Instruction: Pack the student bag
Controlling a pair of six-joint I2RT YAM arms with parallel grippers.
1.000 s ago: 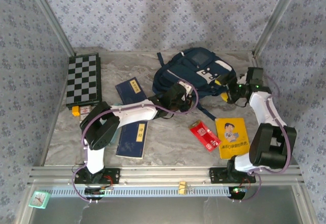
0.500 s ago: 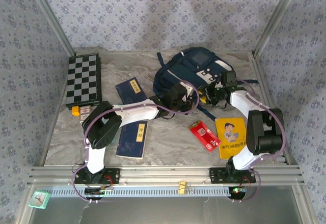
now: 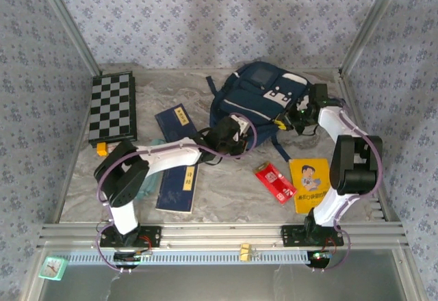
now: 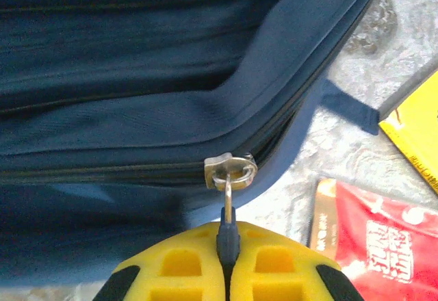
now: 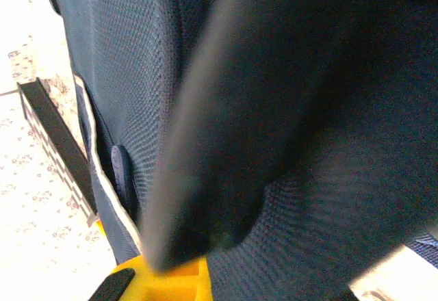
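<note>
the left arm reaches low across to the near edge of the student bag [image 3: 256, 96], where the left gripper [image 4: 227, 246] has its yellow fingers [image 4: 185, 270] pinched together on the zipper pull [image 4: 228, 197]. the right arm folds up and over to the bag's right side, with the right gripper [image 3: 287, 116] pressed into the navy fabric; its jaws are nearly closed. the bag lies flat on the marbled table [image 3: 226, 191].

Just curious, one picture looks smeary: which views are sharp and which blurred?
Top external view: evenly lit and sharp, student bag clear. Left wrist view: zipper pull crisp, held by the left gripper. Right wrist view: a dark strap close to the lens is blurred; the weave beside it is sharper.
</note>
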